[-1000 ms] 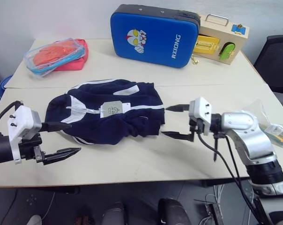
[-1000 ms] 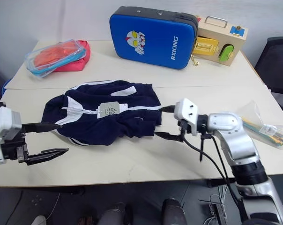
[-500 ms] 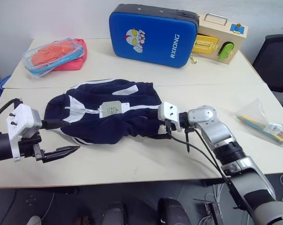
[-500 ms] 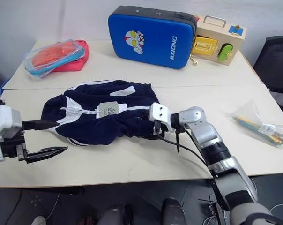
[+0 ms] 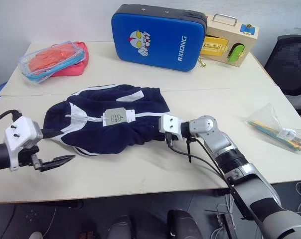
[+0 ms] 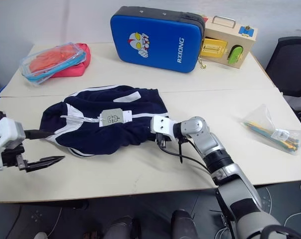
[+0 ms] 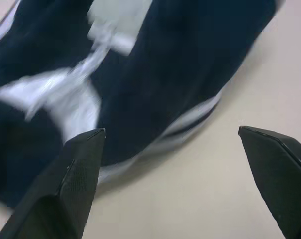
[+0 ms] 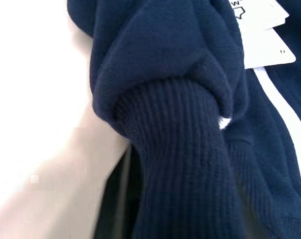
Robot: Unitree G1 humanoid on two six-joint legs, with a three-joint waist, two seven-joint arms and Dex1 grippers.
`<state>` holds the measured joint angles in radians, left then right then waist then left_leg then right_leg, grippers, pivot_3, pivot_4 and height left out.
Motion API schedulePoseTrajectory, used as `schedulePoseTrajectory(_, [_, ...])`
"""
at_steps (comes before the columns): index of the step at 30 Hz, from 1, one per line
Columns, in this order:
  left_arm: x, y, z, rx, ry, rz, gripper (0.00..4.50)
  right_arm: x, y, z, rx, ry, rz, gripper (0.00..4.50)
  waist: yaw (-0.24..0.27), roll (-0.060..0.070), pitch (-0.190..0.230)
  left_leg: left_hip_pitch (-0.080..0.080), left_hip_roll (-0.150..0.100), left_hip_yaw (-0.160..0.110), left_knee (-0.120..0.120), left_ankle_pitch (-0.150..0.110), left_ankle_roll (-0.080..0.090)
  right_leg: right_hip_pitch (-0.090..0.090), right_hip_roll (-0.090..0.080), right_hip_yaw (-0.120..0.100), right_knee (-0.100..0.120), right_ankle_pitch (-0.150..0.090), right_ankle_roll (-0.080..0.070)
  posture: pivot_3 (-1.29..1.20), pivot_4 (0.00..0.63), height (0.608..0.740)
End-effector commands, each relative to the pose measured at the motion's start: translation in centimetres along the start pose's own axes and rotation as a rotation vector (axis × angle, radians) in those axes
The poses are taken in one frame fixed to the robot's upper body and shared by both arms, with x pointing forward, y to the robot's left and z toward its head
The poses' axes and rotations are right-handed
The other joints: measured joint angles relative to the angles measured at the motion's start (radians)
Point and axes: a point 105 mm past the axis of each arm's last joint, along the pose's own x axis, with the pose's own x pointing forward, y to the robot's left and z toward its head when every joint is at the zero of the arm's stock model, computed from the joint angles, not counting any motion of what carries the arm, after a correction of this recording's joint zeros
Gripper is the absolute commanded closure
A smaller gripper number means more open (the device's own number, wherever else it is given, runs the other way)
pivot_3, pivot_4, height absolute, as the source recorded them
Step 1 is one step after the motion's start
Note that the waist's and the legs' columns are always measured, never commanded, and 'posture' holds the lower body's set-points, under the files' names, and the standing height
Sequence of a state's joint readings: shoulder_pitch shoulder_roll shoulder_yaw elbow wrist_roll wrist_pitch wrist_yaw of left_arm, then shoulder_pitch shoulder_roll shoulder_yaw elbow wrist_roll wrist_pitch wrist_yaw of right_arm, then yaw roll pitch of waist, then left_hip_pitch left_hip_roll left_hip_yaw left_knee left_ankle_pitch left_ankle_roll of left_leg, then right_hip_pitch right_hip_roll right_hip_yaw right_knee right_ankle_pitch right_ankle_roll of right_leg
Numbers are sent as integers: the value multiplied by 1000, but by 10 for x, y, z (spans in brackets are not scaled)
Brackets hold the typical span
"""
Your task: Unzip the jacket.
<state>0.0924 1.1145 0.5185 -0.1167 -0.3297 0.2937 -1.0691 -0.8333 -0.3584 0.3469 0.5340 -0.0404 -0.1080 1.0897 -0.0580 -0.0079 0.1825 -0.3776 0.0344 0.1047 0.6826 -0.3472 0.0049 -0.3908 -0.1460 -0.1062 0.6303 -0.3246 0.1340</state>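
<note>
The navy jacket [image 5: 140,107] lies bunched in the middle of the table, its white zipper [image 5: 88,117] running leftward from a grey-white tag [image 5: 115,117]. My right gripper [image 5: 158,134] is at the jacket's right edge. In the right wrist view a ribbed navy cuff [image 8: 185,164] runs down between its fingers, so it is shut on the cloth. My left gripper [image 5: 65,146] hovers open just off the jacket's left edge; the left wrist view shows both fingers [image 7: 80,169] spread wide over the striped hem and bare table.
A blue padded case [image 5: 158,37] and a wooden box [image 5: 229,46] stand at the back. A clear pouch of orange and pink cloth [image 5: 53,59] lies back left, a clear bag of coloured sticks [image 5: 277,130] at the right. A black chair [image 5: 292,64] stands beyond the right edge.
My right gripper moved left from the bare table into the jacket's right edge and closed on the cloth. My left gripper drifted a little left and lower, still open.
</note>
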Motion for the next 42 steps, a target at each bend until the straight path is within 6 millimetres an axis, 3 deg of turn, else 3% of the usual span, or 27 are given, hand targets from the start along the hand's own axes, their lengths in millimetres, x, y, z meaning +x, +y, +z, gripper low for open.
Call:
schedulePoseTrajectory(1, [7, 16, -5, 190, 72, 35, 0, -1, 2, -1, -9, 1, 4, 4144, 4, 0, 0, 0, 0, 1, 0, 0, 0, 0, 0, 0, 0, 0, 0, 0, 150, 740])
schedulePoseTrajectory(4, [19, 25, -20, 366, 174, 30, 0, -2, 2, -2, -5, 0, -2, 4144, 3, -1, -1, 0, 0, 5, 0, 0, 0, 0, 0, -1, 0, 0, 0, 0, 150, 740])
schedulePoseTrajectory(12, [67, 38, -26, 478, 141, 46, 0, -1, 2, 4, 12, -23, -23, 4144, 2, -1, -1, 1, 0, 9, 0, 0, 0, -3, -3, -7, 6, 0, 0, 0, 150, 740])
schedulePoseTrajectory(17, [84, 42, -34, 506, 156, 44, 0, 0, 1, 6, 13, -26, -32, 4144, 7, -1, -1, 3, 0, 9, 2, 0, 0, -2, -4, -10, 10, 0, 0, 0, 150, 740])
schedulePoseTrajectory(20, [87, 41, -38, 513, 160, 34, 607, 0, 1, 7, 15, -27, -39, 4144, 8, 0, -2, 5, 0, 10, 2, 1, 0, -1, -5, -10, 12, 0, 0, 0, 150, 740])
schedulePoseTrajectory(32, [84, 27, -37, 587, 144, -34, 4351, -17, -2, 0, 0, 3, -35, 4144, 7, 1, -2, 6, 1, 11, 2, 0, 0, -2, -6, -10, 13, 0, 0, 0, 150, 740])
schedulePoseTrajectory(37, [96, -4, -7, 646, 43, -114, 4500, -56, -7, -10, -4, 64, -47, 4144, 17, 1, -2, 5, 0, 11, 2, -1, 2, -2, -8, -10, 12, 0, 0, 0, 150, 740])
schedulePoseTrajectory(42, [110, -41, 24, 687, -66, -199, 4500, -110, 12, -24, 18, 153, -4, 4144, 41, 1, -2, 2, -2, 11, 2, -2, 4, -2, -9, -11, 8, 0, 0, 0, 150, 740])
